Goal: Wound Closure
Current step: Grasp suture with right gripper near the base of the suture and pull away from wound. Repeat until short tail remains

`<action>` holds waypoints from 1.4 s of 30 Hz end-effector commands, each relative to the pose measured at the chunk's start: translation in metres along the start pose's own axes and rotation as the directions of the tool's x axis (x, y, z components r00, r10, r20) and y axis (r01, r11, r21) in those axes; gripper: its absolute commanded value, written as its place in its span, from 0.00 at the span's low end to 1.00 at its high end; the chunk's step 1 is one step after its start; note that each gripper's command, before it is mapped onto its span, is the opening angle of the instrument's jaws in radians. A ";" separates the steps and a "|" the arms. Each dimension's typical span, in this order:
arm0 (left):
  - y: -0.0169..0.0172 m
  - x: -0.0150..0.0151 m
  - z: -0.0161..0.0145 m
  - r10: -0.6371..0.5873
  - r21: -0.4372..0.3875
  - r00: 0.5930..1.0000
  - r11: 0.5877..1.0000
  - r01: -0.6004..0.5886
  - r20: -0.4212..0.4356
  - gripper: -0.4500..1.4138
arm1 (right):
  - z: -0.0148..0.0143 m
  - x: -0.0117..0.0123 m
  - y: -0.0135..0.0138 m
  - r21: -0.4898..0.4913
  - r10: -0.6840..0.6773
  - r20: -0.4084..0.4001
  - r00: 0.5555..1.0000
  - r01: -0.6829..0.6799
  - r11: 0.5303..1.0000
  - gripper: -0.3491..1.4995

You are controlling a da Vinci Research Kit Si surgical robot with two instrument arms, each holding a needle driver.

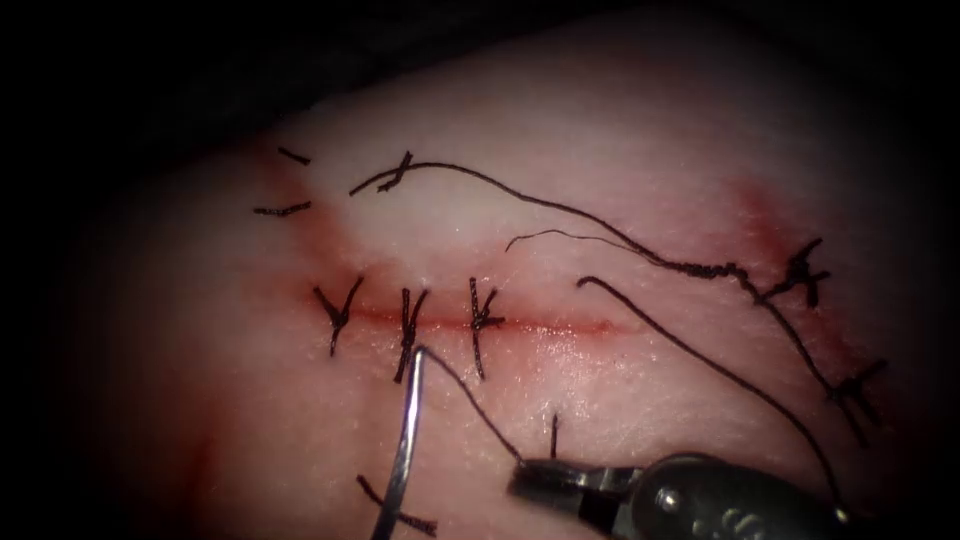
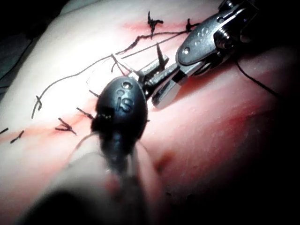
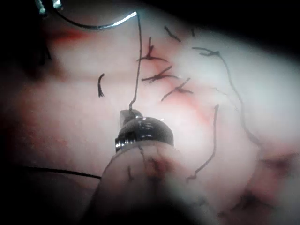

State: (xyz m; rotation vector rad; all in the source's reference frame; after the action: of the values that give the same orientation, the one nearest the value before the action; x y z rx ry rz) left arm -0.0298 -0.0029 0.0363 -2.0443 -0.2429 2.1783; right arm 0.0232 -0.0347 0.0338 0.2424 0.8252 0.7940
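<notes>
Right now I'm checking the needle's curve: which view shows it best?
Right wrist view: the needle curves clear of the tissue, thread running from its tail to the shut right pincer. Endoscope view cuts it off; left wrist view, I cannot tell.

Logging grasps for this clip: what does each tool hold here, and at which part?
Right tool: thread, a short way from the needle's end. Left tool: appears to hold the needle near its other end. Needle lies free of the tissue.

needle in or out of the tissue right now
Out. The whole visible curve of the needle lies bare above the tissue below the cut; the thread from its end runs to the right tool, shut on it.
</notes>
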 end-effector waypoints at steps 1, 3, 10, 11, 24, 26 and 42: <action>0.0000 -0.0002 0.0002 0.005 0.001 1.000 1.000 -0.005 0.003 0.00 | 0.0001 0.0014 -0.0027 0.015 -0.002 -0.012 1.000 0.002 1.000 0.00; 0.0021 -0.0002 -0.0005 0.013 0.010 1.000 1.000 -0.013 0.023 0.00 | -0.0012 0.0028 -0.0061 0.029 0.004 -0.028 1.000 -0.003 1.000 0.00; 0.0027 0.0006 -0.0018 0.000 0.046 0.999 0.999 -0.002 0.039 0.00 | -0.0012 0.0048 -0.0064 0.072 -0.058 -0.106 0.993 0.066 0.995 0.34; 0.0021 0.0008 -0.0023 -0.008 0.058 0.999 0.998 0.006 0.042 0.00 | -0.0012 0.0052 -0.0052 0.061 -0.101 -0.128 0.987 0.109 0.992 0.68; -0.0034 0.0012 -0.0063 -0.049 0.183 0.998 0.982 0.041 0.042 0.00 | -0.0008 0.0038 0.0040 -0.005 -0.265 -0.130 0.955 0.267 0.964 0.85; -0.0036 0.0013 -0.0062 -0.045 0.186 0.998 0.982 0.037 0.041 0.00 | -0.0005 0.0034 0.0051 -0.019 -0.269 -0.122 0.955 0.269 0.963 0.87; -0.0039 0.0026 -0.0052 -0.032 0.180 0.999 0.983 0.028 0.019 0.00 | 0.0029 0.0018 0.0060 -0.050 -0.357 -0.065 0.932 0.354 0.934 0.66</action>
State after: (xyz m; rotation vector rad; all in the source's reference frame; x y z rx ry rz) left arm -0.0243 0.0008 0.0340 -1.9048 -0.0802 2.1207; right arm 0.0217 -0.0298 0.0376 0.0322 0.8816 0.4751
